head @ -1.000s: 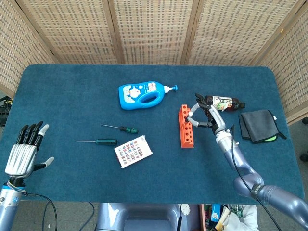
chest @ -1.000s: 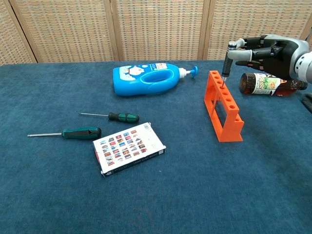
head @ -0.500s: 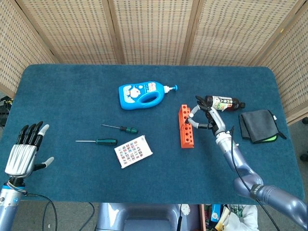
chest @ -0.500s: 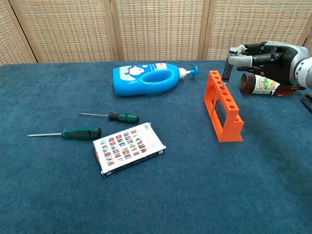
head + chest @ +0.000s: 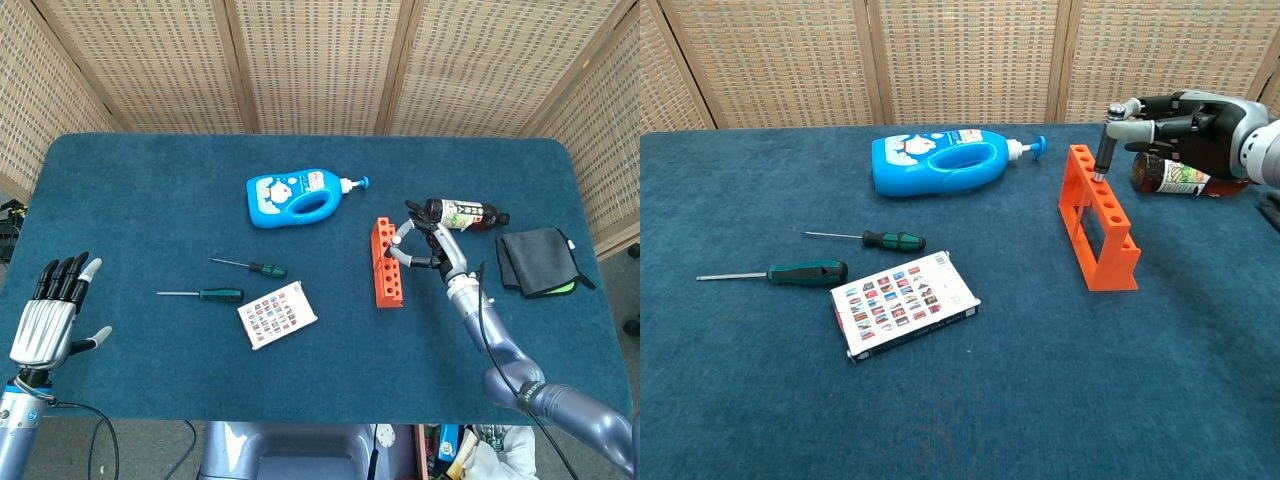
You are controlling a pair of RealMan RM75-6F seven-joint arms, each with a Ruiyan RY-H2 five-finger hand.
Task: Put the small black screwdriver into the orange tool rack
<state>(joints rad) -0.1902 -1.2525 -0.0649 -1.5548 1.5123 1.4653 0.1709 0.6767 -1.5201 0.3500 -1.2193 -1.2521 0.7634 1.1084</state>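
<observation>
Fingertips of the right hand (image 5: 1175,115) pinch the top of the small black screwdriver (image 5: 1102,155), holding it upright with its shaft well down in a hole near the far end of the orange plastic tool rack with a row of holes along its top (image 5: 1098,218). A vertical hold suits the job: the shaft must line up with the hole's axis to slide down. Exactly how deep the tip sits cannot be told from either view. In the head view the same hand (image 5: 428,246) reaches toward the rack (image 5: 386,264) from its right side, forearm trailing toward the table's near edge, so the wrist stays clear of the rack's top.

Just behind the hand lies a brown glass bottle with a printed label (image 5: 1185,175), on its side; a folded dark cloth with a green edge (image 5: 536,262) rests farther right. Both are near the arm's path, though not touching the rack.

Left of the rack, well apart: a blue pump bottle lying flat (image 5: 952,160), a small card box printed with coloured squares (image 5: 904,304), and two green-handled screwdrivers (image 5: 865,238), (image 5: 775,273) — not the task's tool.

The left hand (image 5: 52,317) hovers off the table's near left corner, fingers apart, grasping nothing.

Judged stage: insertion in progress; release remains.
</observation>
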